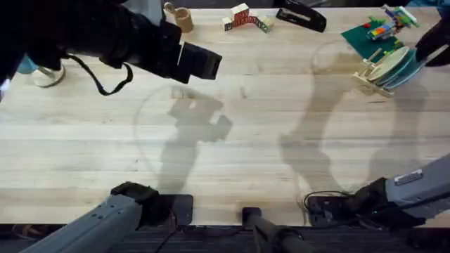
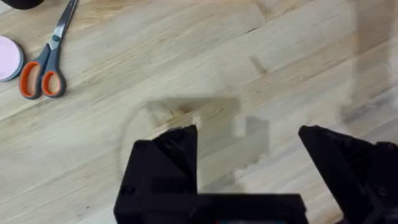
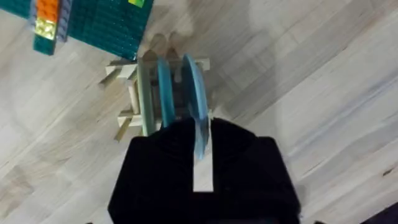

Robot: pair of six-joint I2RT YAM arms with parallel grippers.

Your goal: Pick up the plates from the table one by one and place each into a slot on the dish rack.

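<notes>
Dish rack (image 1: 371,76): small, pale wood, thin upright slats, at far right of the table (image 1: 232,140), just beside a green baseplate. Teal plate (image 3: 165,87) stands on edge in a slot. Light blue plate (image 3: 195,99) stands on edge in the neighbouring slot, its rim between the right end effector (image 3: 202,165) fingers. Table: light planks.

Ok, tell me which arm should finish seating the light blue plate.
Right. Its gripper already grips the light blue plate over the dish rack; the left gripper hangs open over bare table.
</notes>
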